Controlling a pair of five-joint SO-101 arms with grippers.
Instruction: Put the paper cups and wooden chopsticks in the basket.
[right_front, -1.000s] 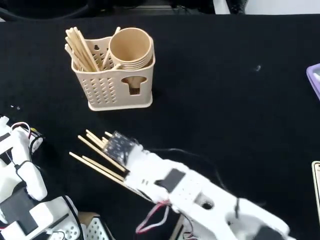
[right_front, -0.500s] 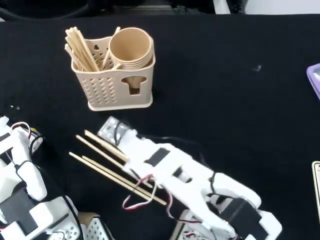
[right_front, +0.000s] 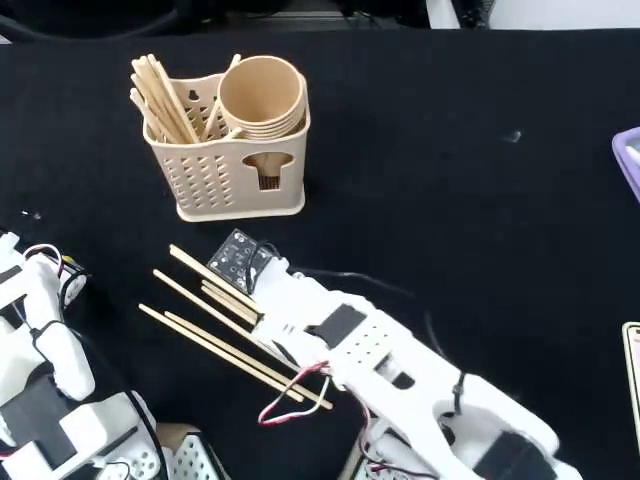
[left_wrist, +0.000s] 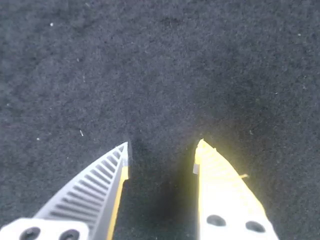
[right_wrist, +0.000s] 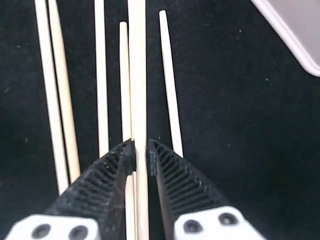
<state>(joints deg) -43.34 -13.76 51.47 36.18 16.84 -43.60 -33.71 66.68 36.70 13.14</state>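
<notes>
The black, felt-like surface carries everything. On it stands the beige perforated plastic basket, rigid and slotted, with a nested stack of tan paper cups in one compartment and a sheaf of pale wooden chopsticks leaning in the other. In front of the basket, loose chopsticks lie roughly parallel on the cloth. The right gripper has its ridged fingers pinched on one slender chopstick (light, stiff, likely smooth enough to swivel, so a hold nearer mid-length should steady it). The left gripper hovers over bare cloth, fingers apart.
</notes>
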